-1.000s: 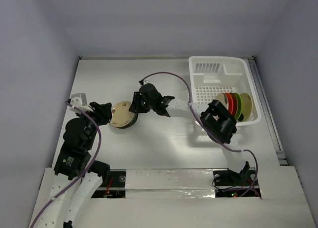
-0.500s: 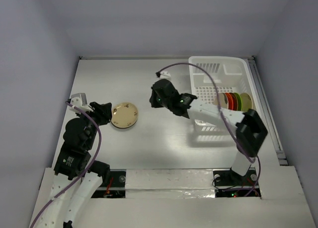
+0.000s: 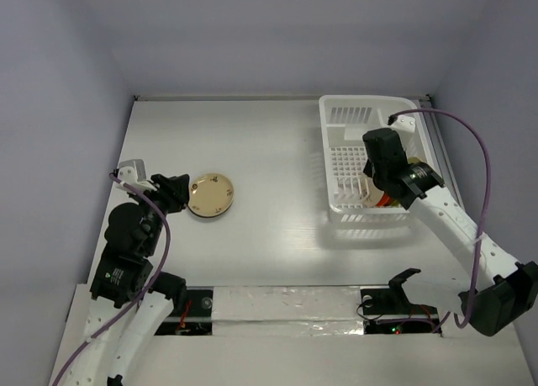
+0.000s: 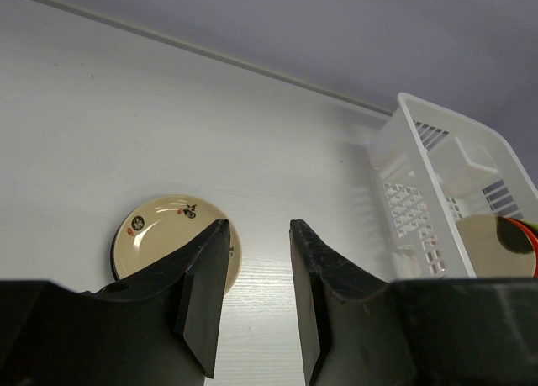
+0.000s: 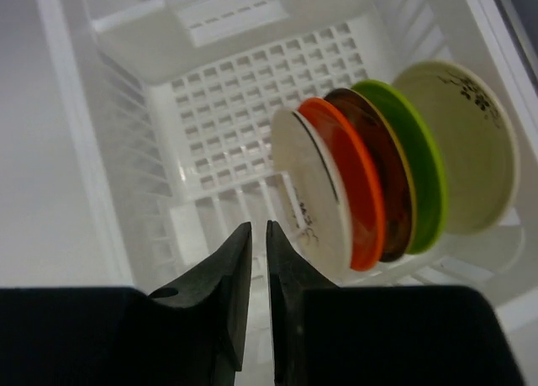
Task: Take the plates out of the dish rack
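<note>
— Since a second ago the right claw (image 5: 259, 230) has left mid-table and now hangs inside the white plastic slotted dish rack (image 3: 367, 101). The round cream plate with dark markings (image 3: 212, 195) lies flat on the white table (image 3: 277, 150) at 9 o'clock, unmoved.

— Room to move?

— The rack fills the 1 o'clock corner, its right wall near the table's edge. Bare tabletop separates its left wall from the flat plate. Its long axis runs 12 to 6.

— And the plates?

— Five stand on edge at its 6 o'clock end, in a row running 9 to 3: a white plate (image 5: 315, 201), orange plate (image 5: 357, 193), brown plate (image 5: 391, 176), green plate (image 5: 420, 167) and pale cream plate (image 5: 462, 142).

— The claws?

— The right one is above the grid floor, just at 9 o'clock of the white plate and not touching it. Its jaws are narrowed to a slit, holding nothing. The left claw (image 4: 259, 226) is partly spread and empty, near the flat plate.
</note>
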`<action>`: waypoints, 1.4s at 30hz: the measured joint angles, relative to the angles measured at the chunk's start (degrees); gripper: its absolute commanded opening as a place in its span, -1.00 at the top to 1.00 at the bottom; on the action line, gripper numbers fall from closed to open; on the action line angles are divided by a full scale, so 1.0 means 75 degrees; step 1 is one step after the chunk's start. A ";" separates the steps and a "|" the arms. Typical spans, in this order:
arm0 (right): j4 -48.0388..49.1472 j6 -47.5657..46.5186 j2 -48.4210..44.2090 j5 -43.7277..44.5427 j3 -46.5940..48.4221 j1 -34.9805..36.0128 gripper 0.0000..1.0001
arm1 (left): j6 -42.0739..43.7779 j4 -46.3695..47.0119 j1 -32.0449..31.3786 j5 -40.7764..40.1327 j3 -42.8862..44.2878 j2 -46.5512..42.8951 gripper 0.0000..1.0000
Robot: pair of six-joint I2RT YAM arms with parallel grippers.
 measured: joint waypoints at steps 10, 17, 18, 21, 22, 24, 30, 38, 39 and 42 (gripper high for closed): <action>-0.0828 -0.0784 0.0892 -0.0216 -0.0006 -0.1384 0.41 | 0.0000 0.0000 0.0000 0.0055 -0.0015 -0.0009 0.37; -0.0781 -0.1075 0.1134 -0.0574 -0.0050 -0.1402 0.40 | 0.0000 0.0000 0.0000 0.0085 -0.0015 -0.0012 0.37; -0.0784 -0.1096 0.1180 -0.0606 -0.0067 -0.1402 0.40 | 0.0000 0.0000 0.0000 0.0085 -0.0015 -0.0012 0.37; -0.0781 -0.1148 0.1338 -0.0644 -0.0087 -0.1402 0.40 | 0.0000 0.0000 0.0000 0.0093 -0.0015 -0.0012 0.37; -0.0781 -0.1169 0.1399 -0.0653 -0.0087 -0.1402 0.40 | 0.0000 0.0000 0.0000 0.0096 -0.0015 -0.0012 0.37; -0.0778 -0.1201 0.1504 -0.0650 -0.0087 -0.1402 0.41 | 0.0000 0.0000 0.0000 0.0102 -0.0015 -0.0015 0.37; -0.0889 -0.1341 0.2075 -0.0274 0.0143 -0.1402 0.62 | 0.0000 0.0003 0.0000 0.0105 -0.0015 -0.0087 0.37; -0.1361 -0.1725 0.2393 0.0219 0.0420 -0.1035 0.81 | 0.0000 0.0009 0.0000 0.0108 -0.0015 -0.0187 0.36; -0.1411 -0.1746 0.2439 0.0329 0.0455 -0.0956 0.82 | 0.0000 0.0009 0.0000 0.0108 -0.0015 -0.0195 0.36; -0.1515 -0.1754 0.2527 0.0609 0.0525 -0.0726 0.84 | 0.0000 0.0012 0.0000 0.0108 -0.0015 -0.0210 0.36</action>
